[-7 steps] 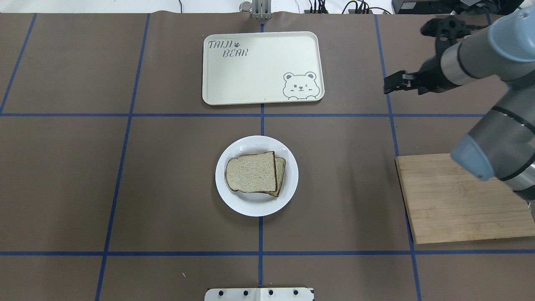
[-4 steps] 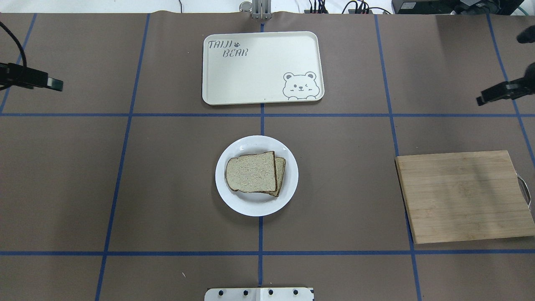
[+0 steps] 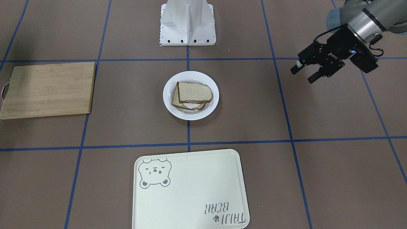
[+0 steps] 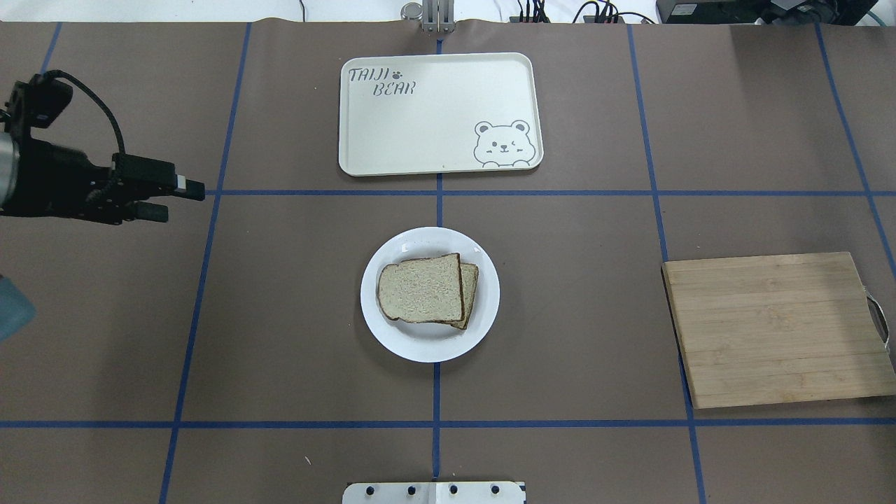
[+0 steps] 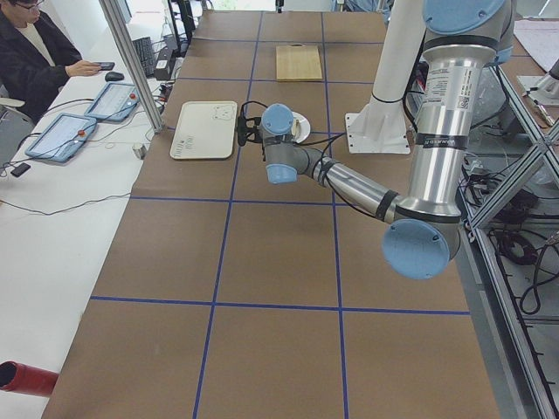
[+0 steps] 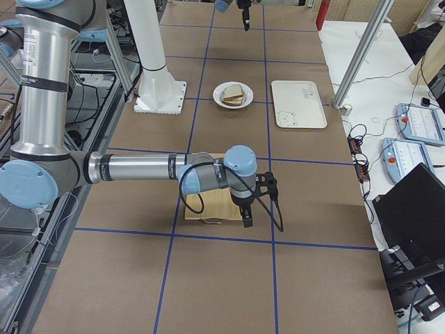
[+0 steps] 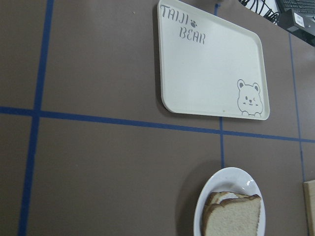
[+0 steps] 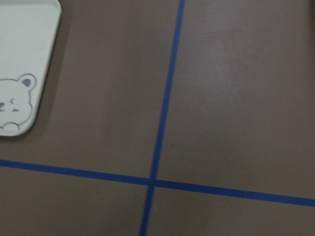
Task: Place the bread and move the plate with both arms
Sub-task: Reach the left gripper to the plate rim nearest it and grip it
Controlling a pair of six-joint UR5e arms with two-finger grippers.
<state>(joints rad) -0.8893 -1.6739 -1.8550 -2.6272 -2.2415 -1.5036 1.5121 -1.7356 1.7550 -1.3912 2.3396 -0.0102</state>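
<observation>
The plate (image 4: pixel 420 344) sits on the brown tabletop (image 4: pixel 280 315) near its middle, on the centre blue tape line, between the cream bear tray (image 4: pixel 434 112) on the far side and the robot's base on the near side. The bread (image 4: pixel 420 287) lies flat on the plate, stacked on a second slice (image 4: pixel 471 290) whose crust peeks out along one side; the two overlap almost fully and are both inside the plate's rim. The left gripper (image 4: pixel 173 200) hangs over the tabletop well apart from the plate, on the robot's left, close to where two blue tape lines cross. Its fingers are spread with a clear gap between them and nothing in it, and they point toward the middle of the tabletop. The front-facing view shows the same left gripper (image 3: pixel 302 75) with its two fingertips apart. A wooden cutting board (image 4: pixel 777 329) lies on the robot's right side, well away from the plate. The right gripper (image 6: pixel 247 219) appears only in the side view, pointing down over the board's near edge, and I cannot tell whether its fingers are apart or together.
</observation>
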